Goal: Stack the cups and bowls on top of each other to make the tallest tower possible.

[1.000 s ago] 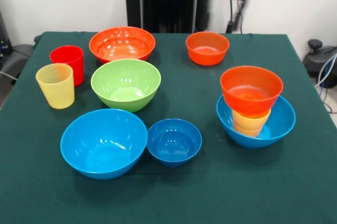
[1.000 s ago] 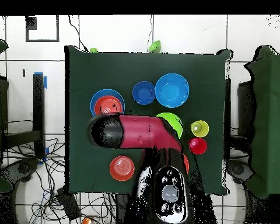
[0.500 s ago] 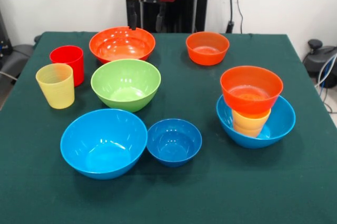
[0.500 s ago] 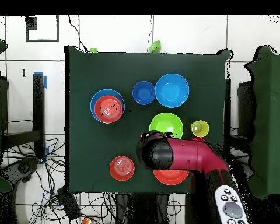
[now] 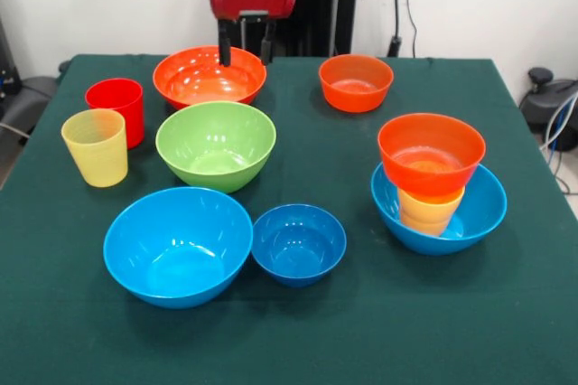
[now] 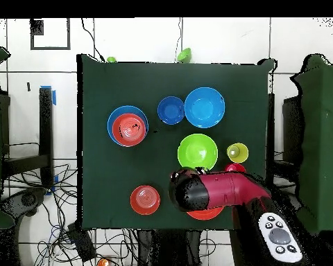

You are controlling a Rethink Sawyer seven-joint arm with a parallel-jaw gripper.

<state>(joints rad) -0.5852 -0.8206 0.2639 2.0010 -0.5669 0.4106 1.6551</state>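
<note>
Front view: claw (image 5: 244, 44) spread, empty, two dark fingers (image 5: 224, 44) hanging over far rim of large orange bowl (image 5: 209, 77); contact with rim unclear. Tower (image 5: 435, 182) on right of bench (image 5: 361, 313): light-blue bowl base, yellow-orange cups, small orange bowl on top.

Overhead view: red arm (image 6: 214, 192) covers claw, most of large orange bowl (image 6: 204, 214), part of red cup (image 6: 235, 167). Tower (image 6: 129, 127) at left.
</note>
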